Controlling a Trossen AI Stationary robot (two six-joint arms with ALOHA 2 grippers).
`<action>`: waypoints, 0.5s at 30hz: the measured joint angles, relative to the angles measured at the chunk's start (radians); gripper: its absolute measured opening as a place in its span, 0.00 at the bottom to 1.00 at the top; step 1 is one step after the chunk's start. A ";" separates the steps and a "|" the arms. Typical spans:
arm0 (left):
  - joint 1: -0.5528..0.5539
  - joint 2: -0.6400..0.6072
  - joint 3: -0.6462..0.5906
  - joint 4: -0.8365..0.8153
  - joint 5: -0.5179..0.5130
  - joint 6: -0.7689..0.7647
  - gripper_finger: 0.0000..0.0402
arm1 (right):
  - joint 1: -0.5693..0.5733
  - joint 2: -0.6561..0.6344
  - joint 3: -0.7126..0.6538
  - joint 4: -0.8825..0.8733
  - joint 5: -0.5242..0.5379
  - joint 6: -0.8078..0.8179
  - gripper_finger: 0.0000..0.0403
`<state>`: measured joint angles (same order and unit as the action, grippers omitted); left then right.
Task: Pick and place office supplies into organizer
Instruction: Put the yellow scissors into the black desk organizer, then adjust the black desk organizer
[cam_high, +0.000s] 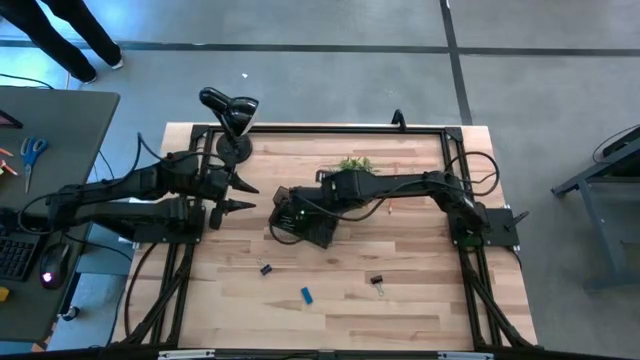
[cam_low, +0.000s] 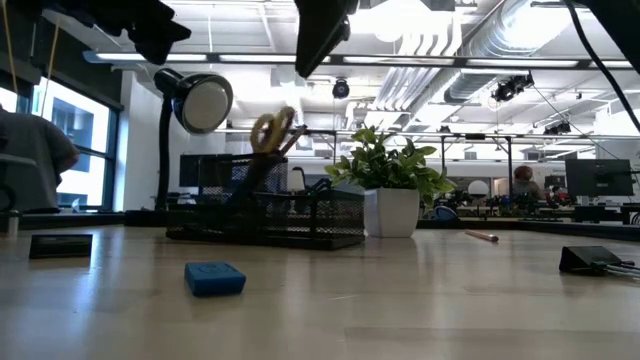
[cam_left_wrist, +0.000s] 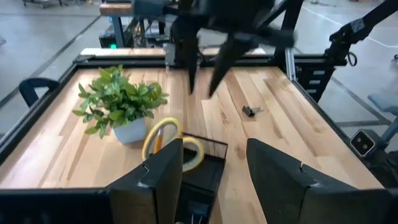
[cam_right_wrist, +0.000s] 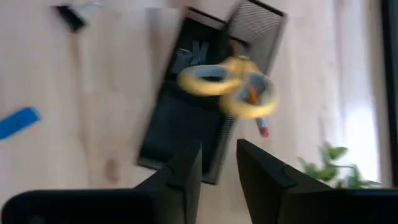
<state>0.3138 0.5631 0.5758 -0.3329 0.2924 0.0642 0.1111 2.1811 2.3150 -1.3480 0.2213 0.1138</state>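
High view: the right gripper (cam_high: 291, 212) hangs over the low black mesh organizer (cam_high: 318, 232) mid-table, jaws slightly apart and holding nothing, with the yellow-handled scissors (cam_right_wrist: 231, 87) standing handles-up in its cup. The left gripper (cam_high: 238, 195), jaws apart and empty, waits just left of it. My worry: those scissors lean, so a fingertip catching a loop could tip them out or drag the light tray, while the small blue eraser (cam_high: 307, 294) and black binder clip (cam_high: 377, 284) lie on the near boards.

organizer (cam_high: 303, 224) largely under right arm (high view), scissors (cam_right_wrist: 231, 85) blurred
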 joint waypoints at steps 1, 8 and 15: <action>0.000 0.006 0.000 -0.001 0.000 0.000 0.41 | 0.004 0.000 0.002 0.002 -0.019 0.007 0.26; 0.000 0.029 0.000 0.000 0.000 0.000 0.41 | 0.051 -0.001 -0.002 0.001 -0.074 0.092 0.31; 0.000 0.029 0.000 0.000 0.001 -0.016 0.41 | 0.097 -0.002 -0.156 -0.024 0.078 0.248 0.29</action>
<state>0.3138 0.5919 0.5758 -0.3325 0.2932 0.0481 0.2078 2.1788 2.1585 -1.3716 0.2994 0.3614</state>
